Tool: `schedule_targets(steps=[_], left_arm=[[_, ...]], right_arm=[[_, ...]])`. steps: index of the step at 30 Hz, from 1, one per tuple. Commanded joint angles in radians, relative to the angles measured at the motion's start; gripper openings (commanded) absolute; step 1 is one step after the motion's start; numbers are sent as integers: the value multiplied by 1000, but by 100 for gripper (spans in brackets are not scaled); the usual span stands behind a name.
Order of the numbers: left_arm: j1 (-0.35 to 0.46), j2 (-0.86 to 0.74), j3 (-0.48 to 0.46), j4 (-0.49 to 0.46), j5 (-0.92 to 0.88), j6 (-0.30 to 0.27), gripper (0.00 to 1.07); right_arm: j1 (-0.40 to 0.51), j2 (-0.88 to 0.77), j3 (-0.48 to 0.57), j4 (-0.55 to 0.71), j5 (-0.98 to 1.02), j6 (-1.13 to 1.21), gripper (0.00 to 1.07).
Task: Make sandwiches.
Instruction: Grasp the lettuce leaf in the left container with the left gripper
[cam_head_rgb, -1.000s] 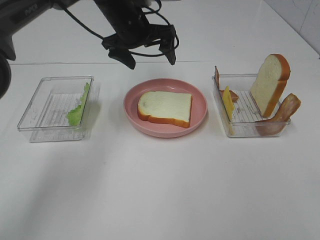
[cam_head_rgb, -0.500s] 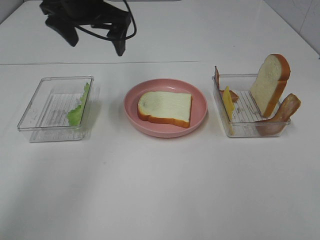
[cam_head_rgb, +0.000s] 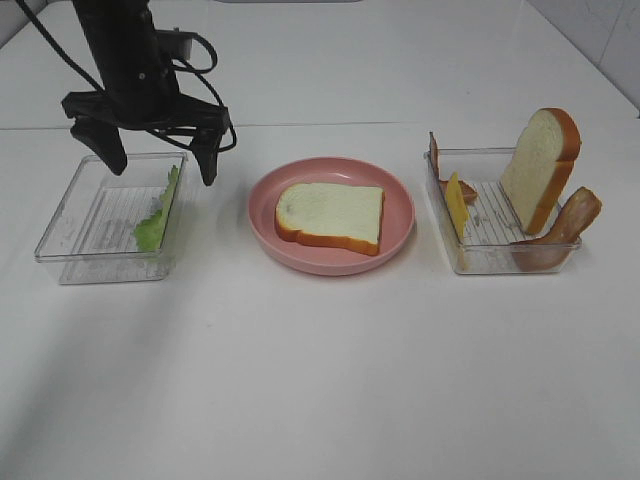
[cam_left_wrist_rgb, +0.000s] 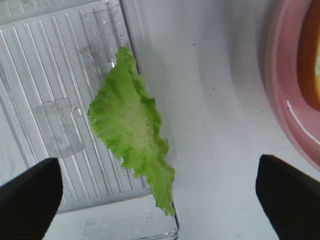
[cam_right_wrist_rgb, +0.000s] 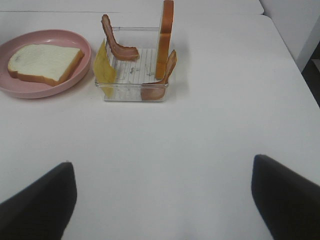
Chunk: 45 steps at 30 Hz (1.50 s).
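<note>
One bread slice (cam_head_rgb: 330, 215) lies flat on the pink plate (cam_head_rgb: 400, 215) at the table's middle. A green lettuce leaf (cam_head_rgb: 155, 220) leans against the right wall of the left clear tray (cam_head_rgb: 80, 215). My left gripper (cam_head_rgb: 157, 158) hangs open just above it, its fingers straddling the leaf (cam_left_wrist_rgb: 132, 130) and that wall. The right tray (cam_head_rgb: 500, 260) holds an upright bread slice (cam_head_rgb: 540, 165), a yellow cheese slice (cam_head_rgb: 456, 205) and bacon strips (cam_head_rgb: 570, 225). My right gripper (cam_right_wrist_rgb: 160, 205) is open and empty over bare table, well short of that tray (cam_right_wrist_rgb: 132, 90).
The left arm's cable loops hang beside the left tray's far right corner. White table stretches in front of the trays and plate. The table's far right edge (cam_right_wrist_rgb: 280, 40) shows in the right wrist view.
My left gripper has swung left from behind the pink plate and come down over the left tray, still open. Food and trays have not moved.
</note>
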Motion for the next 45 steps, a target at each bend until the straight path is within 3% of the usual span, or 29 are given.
schedule_targets(steps=[1, 10, 22, 23, 25, 26, 27, 29, 30, 31, 32, 34, 45], left_arm=[[-4, 43, 9, 0, 37, -20, 98], [-4, 68, 9, 0, 6, -33, 94], [-4, 81, 9, 0, 0, -45, 63], [-4, 81, 9, 0, -13, -45, 55], [-4, 81, 9, 0, -16, -45, 50], [-4, 81, 9, 0, -19, -45, 39], [-4, 81, 9, 0, -19, -45, 39], [-4, 81, 9, 0, -24, -45, 22], [-4, 81, 9, 0, -24, -45, 22], [-4, 81, 9, 0, -30, -45, 12], [-4, 81, 9, 0, -30, -45, 12], [-4, 81, 9, 0, -40, -38, 0], [-4, 50, 9, 0, -8, -29, 0]], right_arm=[[-2, -15, 0, 0, -3, -1, 87], [-2, -15, 0, 0, -3, -1, 87], [-2, -15, 0, 0, -3, -1, 87], [-2, -15, 0, 0, -3, -1, 87], [-2, -15, 0, 0, -3, -1, 87], [-2, -15, 0, 0, -3, -1, 87], [-2, -15, 0, 0, -3, -1, 87], [-2, -15, 0, 0, -3, -1, 87], [-2, -15, 0, 0, -3, -1, 87], [-2, -15, 0, 0, -3, -1, 87], [-2, -15, 0, 0, -3, -1, 87], [-2, -15, 0, 0, -3, -1, 87], [-2, -15, 0, 0, -3, -1, 87]])
